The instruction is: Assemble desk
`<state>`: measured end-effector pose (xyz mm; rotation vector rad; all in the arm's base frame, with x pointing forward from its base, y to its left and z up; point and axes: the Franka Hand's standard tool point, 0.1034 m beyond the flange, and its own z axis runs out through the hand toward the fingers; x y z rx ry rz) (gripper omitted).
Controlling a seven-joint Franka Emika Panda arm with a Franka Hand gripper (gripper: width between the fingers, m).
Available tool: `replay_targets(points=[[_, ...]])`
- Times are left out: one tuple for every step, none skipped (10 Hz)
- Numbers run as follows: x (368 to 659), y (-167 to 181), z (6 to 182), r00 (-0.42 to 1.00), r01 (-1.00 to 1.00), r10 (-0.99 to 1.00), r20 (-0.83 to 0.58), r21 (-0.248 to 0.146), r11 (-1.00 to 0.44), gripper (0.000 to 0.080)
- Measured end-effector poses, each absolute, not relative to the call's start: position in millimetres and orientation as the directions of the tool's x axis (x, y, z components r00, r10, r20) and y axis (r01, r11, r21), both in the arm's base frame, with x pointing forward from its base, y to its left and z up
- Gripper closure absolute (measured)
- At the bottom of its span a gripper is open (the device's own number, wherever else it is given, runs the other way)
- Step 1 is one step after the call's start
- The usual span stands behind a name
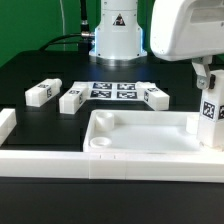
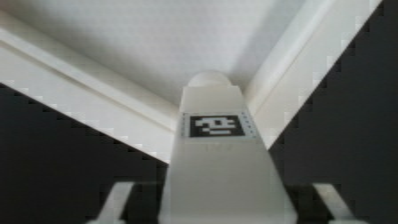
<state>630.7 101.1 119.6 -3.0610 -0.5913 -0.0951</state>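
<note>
Nearest runs the low white border wall point(image 1: 60, 160), with the desk tabletop point(image 1: 140, 128) lying behind it. At the tabletop's three o'clock, an upright leg point(image 1: 208, 112) stands between the gripper point(image 2: 217, 192) fingers point(image 2: 121, 200), which are parted about leg-wide; I cannot tell whether they touch it. Three loose legs point(image 1: 72, 97) lie toward eleven o'clock, around the marker board point(image 1: 115, 90).

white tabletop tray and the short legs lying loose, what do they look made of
Large white rectangular tray-like tabletop: probably moulded plastic, smooth with a slight sheen and rounded rim. Short square white legs: seemingly the same plastic; their black-and-white tags look printed or stuck on.
</note>
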Motion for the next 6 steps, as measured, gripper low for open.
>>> replay_targets(points=[[630.5,99.8,119.3,0.968,0.246,0.244,0.063,-0.032,-0.969,0.0511],[630.6,98.9,119.1,0.987,0.153,0.149,0.062,-0.048,-0.987,0.0511],[630.6,99.6,118.9,0.996,0.067,0.064,0.060,-0.053,-0.996,0.0511],[630.2,101.4,118.3,0.997,-0.053,-0.057,0.058,-0.060,-0.997,0.0509],[630.2,102.0,118.0,0.987,-0.149,-0.152,0.059,-0.066,-0.987,0.0509],[630.1,103.0,117.7,0.952,-0.298,-0.302,0.049,-0.074,-0.952,0.0509]])
